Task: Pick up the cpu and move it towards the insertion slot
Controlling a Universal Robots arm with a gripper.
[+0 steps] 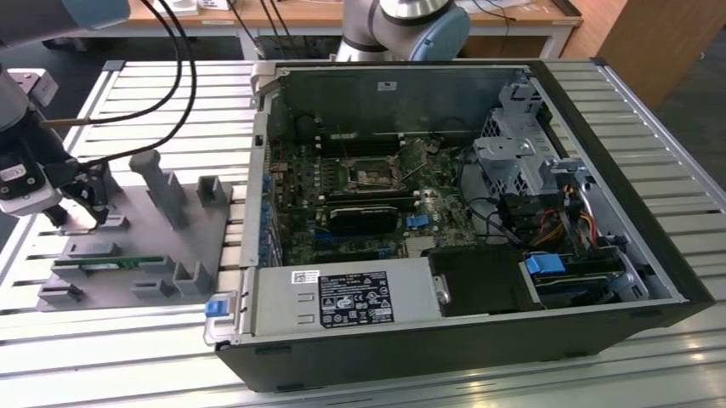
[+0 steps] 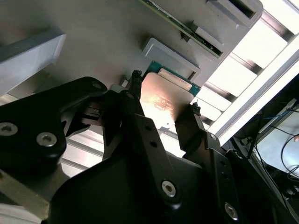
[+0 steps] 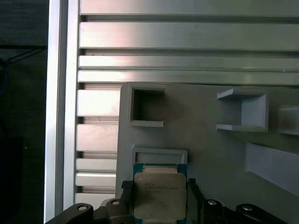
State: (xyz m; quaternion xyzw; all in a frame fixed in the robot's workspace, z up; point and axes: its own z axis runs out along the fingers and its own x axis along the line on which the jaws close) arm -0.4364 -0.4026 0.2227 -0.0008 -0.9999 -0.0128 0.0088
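1. Gripper state. In both wrist views I am seeing the gripper (image 3: pixel 159 191) (image 2: pixel 163 112) closed on the cpu (image 3: pixel 159 196) (image 2: pixel 163 95), with its black fingers (image 2: pixel 133 109) pressing against two opposite edges of the chip. The silvery top of the cpu is facing the cameras, and its green rim is showing on both sides.

2. Location of the cpu. The cpu is sitting at the corner of the grey plastic fixture (image 3: pixel 210 154), just beside a low grey frame moulded into it. I cannot tell whether the chip is resting on the fixture or is raised off it. In the exterior view the gripper (image 1: pixel 77 211) is hanging over the fixture (image 1: pixel 136 221) at the exterior view's left edge.

3. Fixture contents. A thin green memory stick (image 1: pixel 104 264) is standing on edge in raised holders near the fixture's front.

4. Case contents. The open computer case (image 1: pixel 454 357) is lying on the slatted aluminium surface (image 1: pixel 170 93), just beside the fixture on the exterior view's right. Inside it I am reading:
- the motherboard (image 1: pixel 340 238) along the floor;
- the insertion slot (image 1: pixel 372 176), a metal-framed square socket with a dark centre, on the board's upper part;
- a long black card (image 1: pixel 365 217) just below the slot;
- the power supply (image 1: pixel 340 299) at the near wall;
- a metal drive cage (image 1: pixel 516 157) at the exterior view's right.

5. Separation. The cpu and the insertion slot are standing well apart, with the case wall between them.
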